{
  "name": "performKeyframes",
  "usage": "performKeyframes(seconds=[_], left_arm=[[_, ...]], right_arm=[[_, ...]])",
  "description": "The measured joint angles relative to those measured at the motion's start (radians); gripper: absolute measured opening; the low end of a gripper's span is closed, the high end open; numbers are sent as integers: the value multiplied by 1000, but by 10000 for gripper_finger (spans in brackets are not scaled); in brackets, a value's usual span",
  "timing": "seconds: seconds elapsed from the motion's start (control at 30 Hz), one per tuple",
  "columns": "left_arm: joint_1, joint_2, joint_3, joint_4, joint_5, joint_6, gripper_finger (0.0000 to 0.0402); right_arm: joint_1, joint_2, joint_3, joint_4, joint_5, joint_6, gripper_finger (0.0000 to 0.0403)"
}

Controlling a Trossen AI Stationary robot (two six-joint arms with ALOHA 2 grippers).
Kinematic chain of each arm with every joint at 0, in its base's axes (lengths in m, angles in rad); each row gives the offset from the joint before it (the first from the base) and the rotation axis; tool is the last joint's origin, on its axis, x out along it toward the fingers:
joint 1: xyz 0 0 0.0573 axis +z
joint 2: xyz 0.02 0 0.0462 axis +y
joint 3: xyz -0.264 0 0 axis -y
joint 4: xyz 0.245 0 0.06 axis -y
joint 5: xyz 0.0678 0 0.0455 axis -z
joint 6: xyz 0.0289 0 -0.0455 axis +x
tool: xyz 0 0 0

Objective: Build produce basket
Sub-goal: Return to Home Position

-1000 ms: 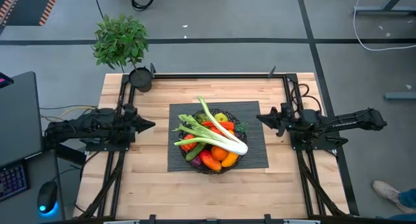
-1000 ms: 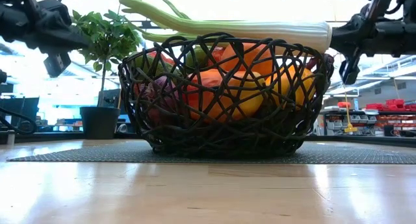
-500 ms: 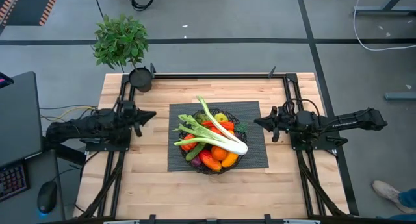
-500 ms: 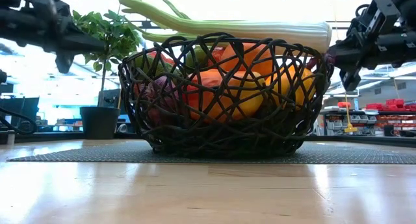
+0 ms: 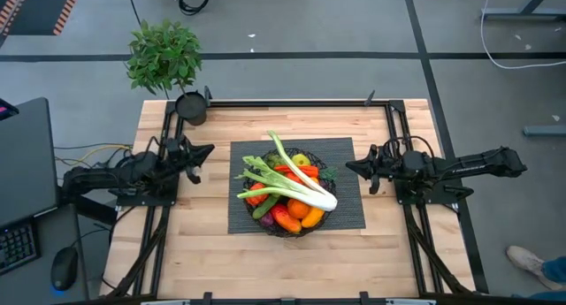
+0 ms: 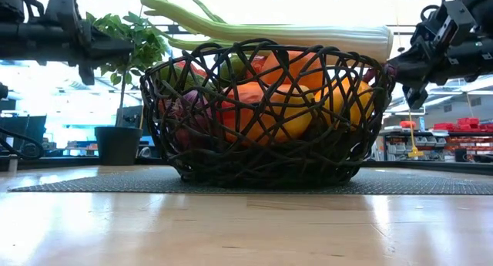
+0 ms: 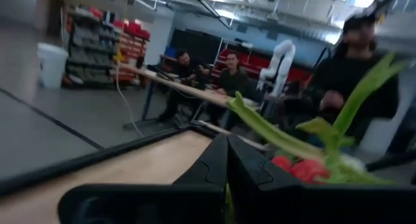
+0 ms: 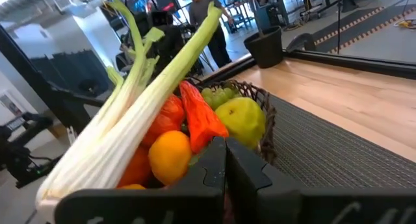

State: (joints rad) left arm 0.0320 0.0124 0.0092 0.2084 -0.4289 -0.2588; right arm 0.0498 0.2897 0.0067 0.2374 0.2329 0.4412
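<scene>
— Where's the room to move?

— The round black wire basket [image 6: 262, 162] sits mid-way on 1 dark grey woven mat [image 5: 345, 208]. Bare wood of the light wooden table [image 5: 203, 252] lies open on both sides of the basket and along the near edge.

— And the arms?

— 2. The left gripper [image 5: 209, 150] hangs to the basket's left, off the mat, with its jaws pressed together. The right gripper [image 5: 350, 167] hangs at the mat's right edge with its jaws pressed together too. Both are apart from the basket.

— Contents?

— 1 long white-green stalk [image 5: 305, 183] lies across the top of the heaped toy fruits and vegetables [image 5: 296, 212]. I cannot count those. 1 leafy green potted plant [image 5: 164, 56] stands at the far left corner.
</scene>
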Motion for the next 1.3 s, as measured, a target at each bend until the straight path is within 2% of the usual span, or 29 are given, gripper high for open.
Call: performKeyframes(seconds=[0.17, 0.27, 0.4, 0.47, 0.6, 0.67, 0.83, 0.93, 1.07, 1.3], left_arm=[[1, 0, 0, -5, -1, 135, 16], [6, 0, 0, -4, -1, 143, 25], [2, 1, -1, -37, 13, 78, 33], [-3, 0, -1, -41, 76, 34, 34], [-24, 0, -1, -23, 294, 32, 29], [-34, 0, -1, -27, 341, 40, 25], [-41, 1, -1, -49, 347, 61, 26], [-42, 0, -1, -56, 346, 127, 32], [-42, 2, -1, -171, 336, 139, 36], [-42, 10, -1, -154, 335, 135, 26]], right_arm=[[0, 0, 0, -34, 0, -10, 16], [0, 0, 0, -76, 1, -24, 16], [0, 0, 0, -82, -3, -25, 16], [0, 0, 0, -67, -18, -24, 16], [0, 0, 0, 10, -79, -63, 16], [0, 0, 0, 31, -117, -106, 16], [0, 0, 0, 31, -152, -131, 16], [0, 0, 0, 31, -153, -160, 16], [0, 0, 0, 30, -156, -193, 16], [0, 0, 0, 41, -155, -126, 16]])
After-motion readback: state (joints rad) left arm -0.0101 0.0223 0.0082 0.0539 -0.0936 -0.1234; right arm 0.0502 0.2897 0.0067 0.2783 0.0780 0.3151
